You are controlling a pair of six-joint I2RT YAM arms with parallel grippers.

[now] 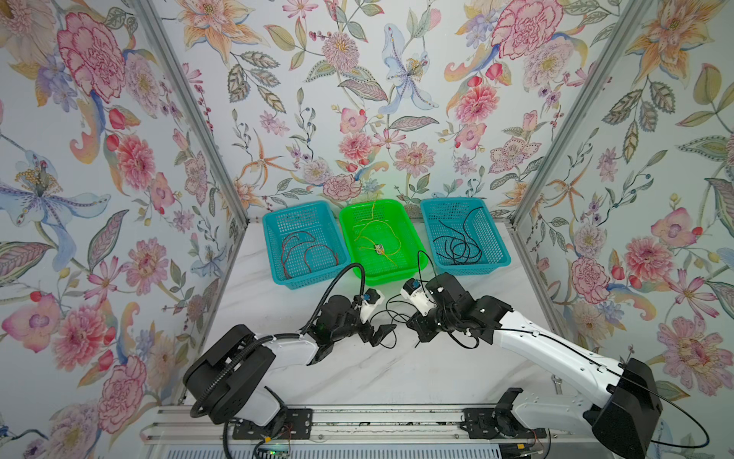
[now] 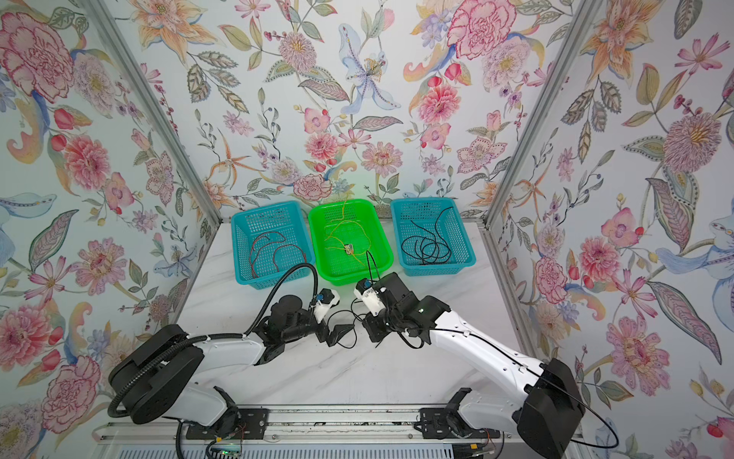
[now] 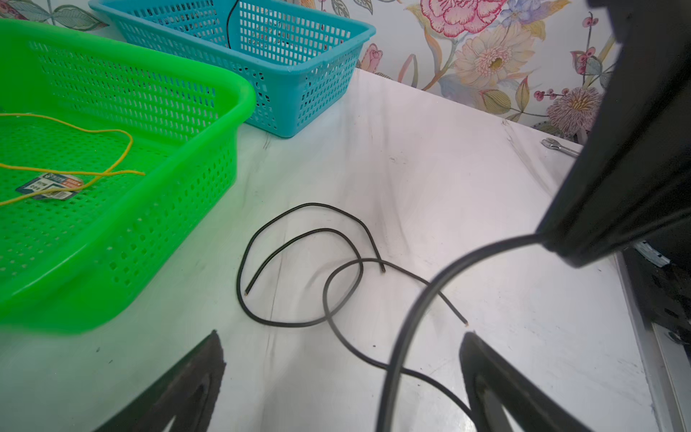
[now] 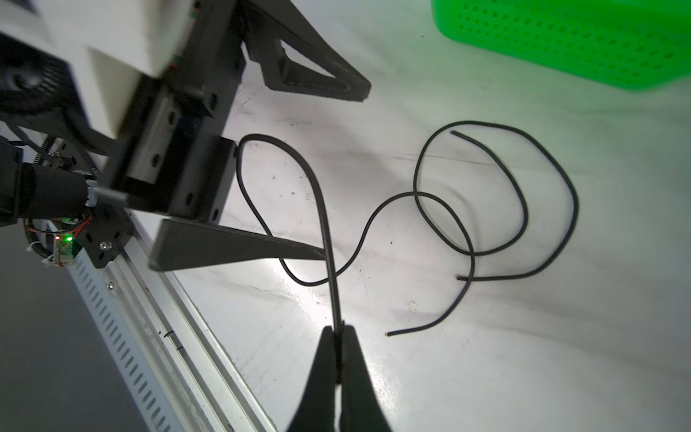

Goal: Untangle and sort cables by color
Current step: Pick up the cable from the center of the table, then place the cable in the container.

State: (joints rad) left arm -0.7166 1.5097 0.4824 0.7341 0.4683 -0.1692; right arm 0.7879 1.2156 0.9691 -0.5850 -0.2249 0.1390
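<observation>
1. The right gripper (image 4: pixel 339 331) is pinching a black cable (image 4: pixel 325 232) tight between its closed jaws, near the middle of the white table (image 1: pixel 397 369).
2. The held cable is going up from the table into the jaws. Its other part is looping past one finger of the left gripper (image 3: pixel 340 336) and curling away on the table.
3. The left gripper is hanging low over the table with its jaws wide apart, and it is holding nothing.
4. In both top views, the left gripper is sitting at 9 o'clock from the loose cables and the right gripper at 3 o'clock, tips facing each other.
5. A second black cable (image 3: pixel 318 204) is lying in a curl on the table, crossing the held one.
6. Three baskets are standing in a row at the table's far edge.
7. At 11 o'clock, a blue basket (image 1: pixel 313 278) is holding red cables (image 1: pixel 297 234).
8. At 12 o'clock, a green basket (image 1: pixel 391 276) is holding yellow cables (image 1: pixel 373 223) and a small paper tag (image 3: pixel 48 187).
9. At 1 o'clock, the other blue basket (image 1: pixel 472 264) is holding a bunch of black cables (image 1: pixel 460 246).
</observation>
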